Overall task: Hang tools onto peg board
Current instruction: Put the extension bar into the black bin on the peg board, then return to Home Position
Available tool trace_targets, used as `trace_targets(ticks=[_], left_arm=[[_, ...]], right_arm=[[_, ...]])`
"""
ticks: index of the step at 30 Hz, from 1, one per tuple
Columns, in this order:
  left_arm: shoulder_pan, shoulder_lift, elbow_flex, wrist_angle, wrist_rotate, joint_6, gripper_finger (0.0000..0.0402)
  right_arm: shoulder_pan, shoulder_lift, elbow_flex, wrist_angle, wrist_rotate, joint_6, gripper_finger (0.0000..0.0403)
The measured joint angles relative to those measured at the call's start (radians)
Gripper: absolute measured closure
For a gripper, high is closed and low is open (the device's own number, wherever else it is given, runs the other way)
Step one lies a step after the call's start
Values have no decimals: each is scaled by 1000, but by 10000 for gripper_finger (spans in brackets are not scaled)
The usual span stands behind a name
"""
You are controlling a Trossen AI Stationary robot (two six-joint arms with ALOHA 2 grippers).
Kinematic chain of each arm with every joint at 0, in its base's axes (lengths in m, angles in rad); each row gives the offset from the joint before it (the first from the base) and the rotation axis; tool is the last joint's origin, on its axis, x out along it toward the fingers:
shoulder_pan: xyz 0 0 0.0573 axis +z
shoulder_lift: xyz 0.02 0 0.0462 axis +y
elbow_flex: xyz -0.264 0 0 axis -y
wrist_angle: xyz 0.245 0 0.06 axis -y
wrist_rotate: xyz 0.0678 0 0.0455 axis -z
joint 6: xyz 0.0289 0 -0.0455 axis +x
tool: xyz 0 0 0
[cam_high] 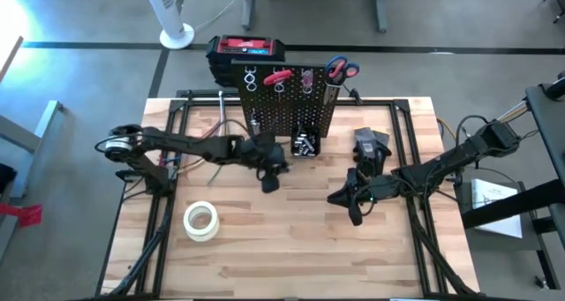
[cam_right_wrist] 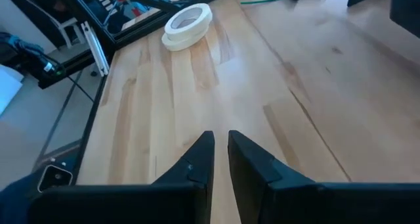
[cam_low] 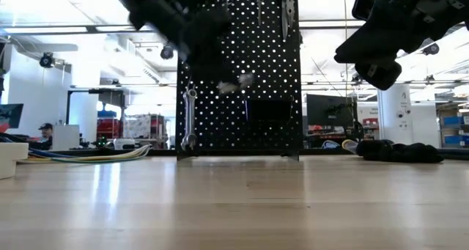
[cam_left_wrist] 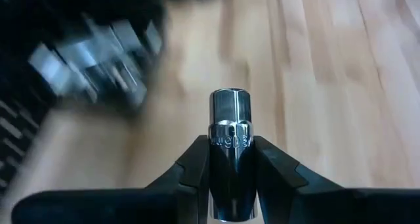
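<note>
The black peg board (cam_high: 287,102) stands upright at the table's far middle. Red-handled scissors (cam_high: 342,69) and a red clamp-like tool (cam_high: 279,76) hang along its top, and a wrench (cam_low: 190,118) hangs on its face. Its small bin (cam_high: 306,145) holds silver sockets. My left gripper (cam_high: 269,173) hovers in front of the board's foot, shut on a silver socket (cam_left_wrist: 230,112). My right gripper (cam_high: 349,204) hangs above the table right of centre, its fingers (cam_right_wrist: 197,158) shut with nothing between them. My left gripper pinches the socket's smooth rear half (cam_left_wrist: 230,142) between its two fingertips (cam_left_wrist: 197,155). The socket lies along the fingers, and its front end sticks out past the tips. The fingers slant down toward the table. The socket is lifted clear of the wood.
A white tape roll (cam_high: 201,220) lies at the near left of the table. A black glove (cam_high: 371,145) lies right of the board. A red-and-black toolbox (cam_high: 247,49) stands behind the board. Cables (cam_low: 88,155) lie at the far left. Bare wood (cam_high: 291,248) spans the near half.
</note>
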Motion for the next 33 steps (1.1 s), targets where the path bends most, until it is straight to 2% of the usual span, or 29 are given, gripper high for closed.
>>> trace_targets(ticks=[4,8,11,13,19,23,27,31,33], left_arm=[[8,20,126,-49,-28,50,328],[16,37,213,-47,-161,61,328],[36,57,249,-67,-191,50,328],[52,67,266,-73,-191,12,307],[85,70,272,-71,-191,-44,176],[86,70,271,-74,-190,-60,114],[64,59,266,-100,-191,-62,94],[10,28,236,-98,-185,-58,103],[-13,-1,194,-59,-145,-53,113]], right_arm=[[25,0,0,0,-2,33,368],[52,0,0,5,-1,43,365],[68,0,0,17,0,53,364],[78,0,0,26,6,54,366],[99,0,0,29,10,54,370],[101,0,0,29,33,54,368],[101,0,0,29,38,52,371],[102,0,0,30,77,14,368],[101,0,2,41,99,-20,367]])
